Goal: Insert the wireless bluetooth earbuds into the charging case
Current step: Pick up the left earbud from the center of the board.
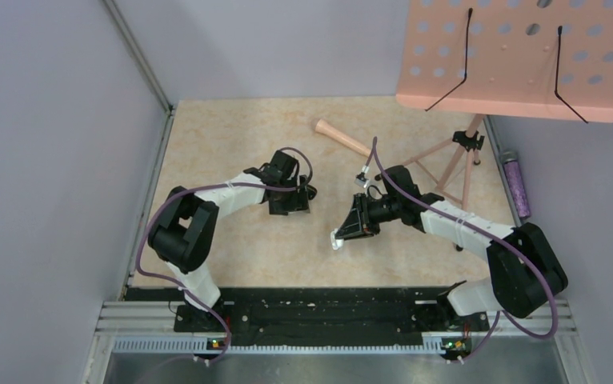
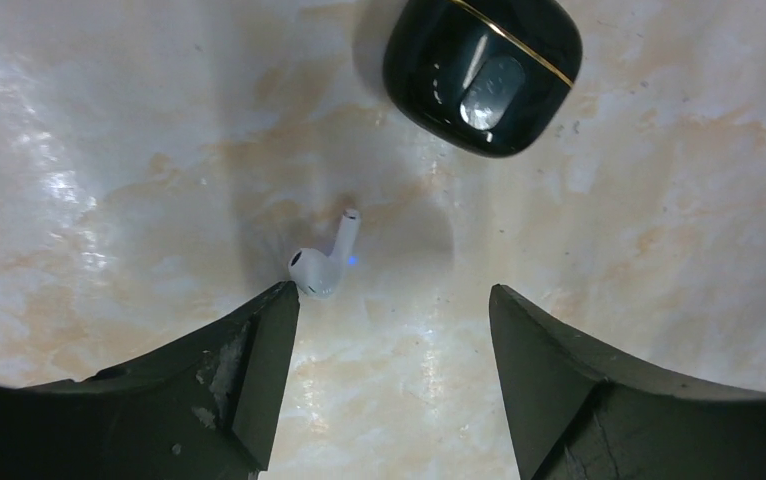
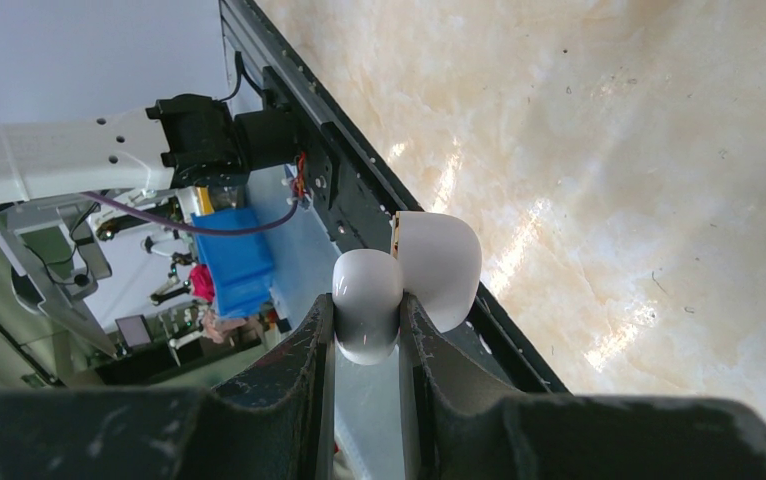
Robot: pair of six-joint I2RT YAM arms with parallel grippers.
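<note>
Stood by the table (image 1: 231, 136) & saw the left gripper (image 2: 391, 295) pointed down at the top, jaws apart w/ nothing between them. One white earbud (image 2: 319, 265) lay on the marble-look surface. Its head was right at the tip of the finger (image 2: 259, 350) on the left of the wrist view; couldn't tell if they touched. The stem pointed toward 1 o'clock, w/ a faint blue glint beside it. Further out at 1 o'clock from the bud sat a black glossy case (image 2: 481, 70) w/ a thin gold seam, lid shut, apart from the bud.

The right gripper (image 3: 367, 305) was tipped toward 7 o'clock in the overhead view. Its jaws were clamped on a white charging case (image 3: 439, 265), whose lid looked hinged open past the fingertips. The case was held clear of the table. From overhead it sat approx. 4 o'clock from the left gripper, near but apart.

At the table's 1 o'clock corner stood a pink music stand (image 1: 519, 56). A wooden club (image 1: 342, 136) lay at 12 o'clock by its legs & a purple bottle (image 1: 516, 182) lay along the 3 o'clock edge.
</note>
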